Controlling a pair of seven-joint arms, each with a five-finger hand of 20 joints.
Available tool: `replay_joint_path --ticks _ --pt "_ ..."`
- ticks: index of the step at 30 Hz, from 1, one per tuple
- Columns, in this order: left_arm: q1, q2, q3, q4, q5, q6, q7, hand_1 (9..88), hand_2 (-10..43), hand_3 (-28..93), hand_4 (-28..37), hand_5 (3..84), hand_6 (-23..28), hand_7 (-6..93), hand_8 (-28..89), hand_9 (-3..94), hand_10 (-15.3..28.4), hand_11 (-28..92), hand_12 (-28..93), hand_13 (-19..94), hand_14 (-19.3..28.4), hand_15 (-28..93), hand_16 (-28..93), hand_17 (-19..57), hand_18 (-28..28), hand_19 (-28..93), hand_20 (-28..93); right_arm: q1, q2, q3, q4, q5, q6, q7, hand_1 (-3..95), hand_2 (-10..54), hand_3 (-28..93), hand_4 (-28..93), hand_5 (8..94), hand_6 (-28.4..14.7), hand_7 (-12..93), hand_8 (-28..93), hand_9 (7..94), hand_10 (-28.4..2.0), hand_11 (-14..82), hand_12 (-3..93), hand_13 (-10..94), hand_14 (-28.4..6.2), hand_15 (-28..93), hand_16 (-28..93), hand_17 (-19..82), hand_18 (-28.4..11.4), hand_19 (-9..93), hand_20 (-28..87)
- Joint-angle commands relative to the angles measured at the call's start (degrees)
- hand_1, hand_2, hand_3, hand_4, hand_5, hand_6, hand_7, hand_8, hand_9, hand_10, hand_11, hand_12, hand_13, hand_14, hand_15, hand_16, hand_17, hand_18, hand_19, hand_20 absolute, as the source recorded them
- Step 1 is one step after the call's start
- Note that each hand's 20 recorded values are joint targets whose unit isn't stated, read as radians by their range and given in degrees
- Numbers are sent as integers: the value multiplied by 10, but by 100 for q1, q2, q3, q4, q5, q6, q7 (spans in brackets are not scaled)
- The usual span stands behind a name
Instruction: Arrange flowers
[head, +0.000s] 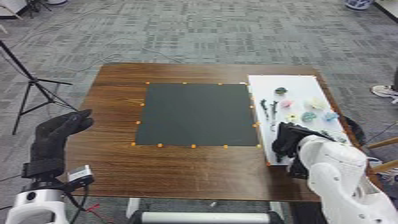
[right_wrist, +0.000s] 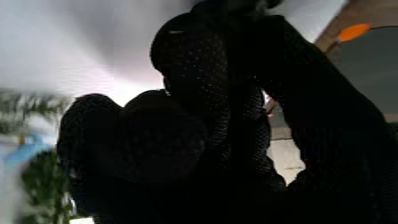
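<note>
Head view: right robot hand (head: 288, 140) at white board (head: 286, 85) edge (grip: cannot tell); left robot hand (head: 59, 127) relaxed, by table (head: 111, 172) edge.

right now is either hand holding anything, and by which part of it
The left hand in its black fabric glove holds nothing. Whether the right black-gloved hand, at the flat white rectangle, holds anything cannot be told.

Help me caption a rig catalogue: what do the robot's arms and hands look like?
The left arm and right arm are white, with rounded housings. The left hand and right hand wear black gloves, the right finely meshed. A small pale box with dark cables sits by the left wrist.
</note>
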Motion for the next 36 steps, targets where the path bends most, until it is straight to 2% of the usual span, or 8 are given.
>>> replay_joint_path --ticks 1,14,18,22,24,30,32,36 --pt "70 -62 0 -53 37 -77 -92 276 48 682 -237 557 53 157 -70 539 149 273 156 439 188 250 -27 108 116 82 185 -174 -45 126 -12 26 139 28 480 -95 620 78 843 -1 239 343 936 -105 361 309 937 -31 617 260 715 -94 932 442" --pt "110 -27 -48 -15 -14 -73 -74 282 44 677 -229 555 57 153 -67 532 152 275 155 432 187 248 -27 106 115 78 183 -119 -115 518 -625 531 822 -491 479 -87 619 100 844 4 244 353 937 -100 374 309 937 -24 631 250 722 -97 932 454" --pt "103 98 -148 138 -126 -18 -1 284 43 676 -229 553 57 153 -67 531 152 276 155 432 187 247 -28 106 115 79 183 56 -158 345 -679 692 922 -632 479 -87 620 101 844 4 246 352 937 -99 375 310 937 -24 633 249 723 -97 932 458" --pt "50 230 -268 438 -233 117 153 283 42 676 -235 553 57 152 -68 531 150 277 155 431 187 248 -27 105 115 80 183 482 -265 -108 -573 606 1081 -791 481 -89 624 96 843 4 249 351 937 -98 375 311 937 -24 634 249 724 -95 932 459" --pt "-51 350 -300 617 -464 308 313 255 68 685 -266 557 54 157 -72 533 150 274 148 429 182 237 -28 106 116 78 182 754 -396 -369 -469 552 1114 -872 482 -90 626 91 844 3 250 351 937 -98 375 311 937 -25 633 249 724 -94 932 459" --pt "-710 845 -94 1154 -1596 756 723 216 200 661 -282 569 44 164 -75 546 152 261 141 427 176 218 -33 116 108 65 182 1644 -869 -1248 128 196 1168 -1110 484 -93 634 77 845 2 250 347 937 -99 374 311 937 -25 635 250 724 -96 932 464" --pt "-948 973 39 1266 -1741 834 718 213 254 652 -282 571 42 164 -78 549 151 258 141 429 171 213 -34 118 105 63 184 1849 -1001 -1524 311 55 1151 -1162 483 -94 638 73 845 2 250 347 937 -98 373 312 937 -25 635 250 724 -95 932 466" --pt "-1253 1081 256 1367 -1691 842 678 220 308 640 -283 576 38 165 -80 558 146 252 140 431 164 208 -36 123 101 56 187 2170 -1243 -2002 677 -193 1079 -1318 482 -95 644 66 845 2 252 347 937 -99 373 311 937 -24 635 250 724 -97 932 473"
